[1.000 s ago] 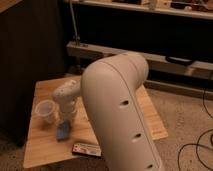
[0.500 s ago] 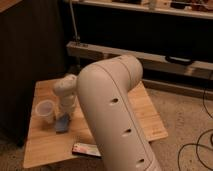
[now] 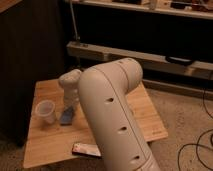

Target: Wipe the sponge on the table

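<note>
The robot's arm fills the middle of the camera view. Its thick white upper link [image 3: 117,125] rises from the bottom edge, leaning up and slightly left to a rounded elbow. From there a slimmer white forearm [image 3: 71,82] reaches left and turns straight down over the table [image 3: 145,117], a small square one with a light wooden plank top.

The gripper [image 3: 68,111] points down at the left half of the table, right at the sponge [image 3: 66,119]. The sponge is a small blue block lying on the wood directly beneath the gripper and meeting it. Whether the gripper clamps the sponge or only presses on it cannot be told from here.

A clear plastic cup [image 3: 45,110] stands upright just to the left of the sponge, apart from it. A flat red-and-white packet [image 3: 86,149] lies near the table's front edge, close to the base of the upper link. Behind the table runs a long grey shelf [image 3: 150,56].
</note>
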Controlling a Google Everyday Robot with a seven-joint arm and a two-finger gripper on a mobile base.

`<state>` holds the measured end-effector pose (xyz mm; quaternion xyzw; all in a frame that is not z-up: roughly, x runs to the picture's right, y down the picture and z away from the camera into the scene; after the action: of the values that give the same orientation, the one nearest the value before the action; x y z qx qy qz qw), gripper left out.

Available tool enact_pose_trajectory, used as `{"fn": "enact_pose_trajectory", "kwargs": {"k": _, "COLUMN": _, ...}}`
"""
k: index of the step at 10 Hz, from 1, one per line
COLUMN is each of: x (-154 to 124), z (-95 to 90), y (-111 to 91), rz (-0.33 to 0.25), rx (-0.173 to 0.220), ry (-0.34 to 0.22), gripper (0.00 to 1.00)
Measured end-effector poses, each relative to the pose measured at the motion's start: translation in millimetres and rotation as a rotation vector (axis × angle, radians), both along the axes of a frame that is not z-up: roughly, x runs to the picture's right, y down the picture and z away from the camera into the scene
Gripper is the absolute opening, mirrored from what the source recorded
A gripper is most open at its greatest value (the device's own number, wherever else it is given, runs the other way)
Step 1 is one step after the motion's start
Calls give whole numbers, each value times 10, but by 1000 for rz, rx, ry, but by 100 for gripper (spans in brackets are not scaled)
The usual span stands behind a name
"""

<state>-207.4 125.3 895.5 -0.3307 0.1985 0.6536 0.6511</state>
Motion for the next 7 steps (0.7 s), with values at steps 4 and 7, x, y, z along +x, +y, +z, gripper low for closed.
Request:
{"fn": "enact_pose_trajectory", "kwargs": {"k": 4, "x": 447, "z": 58, "y": -85, "rz": 22, "rx": 1, "ry": 61, "gripper": 3}}
{"fn": "enact_pose_trajectory", "kwargs": {"k": 7, "x": 669, "z": -41, "y": -77, "rz": 34, "rx": 3, "ry": 73, "gripper": 3}}
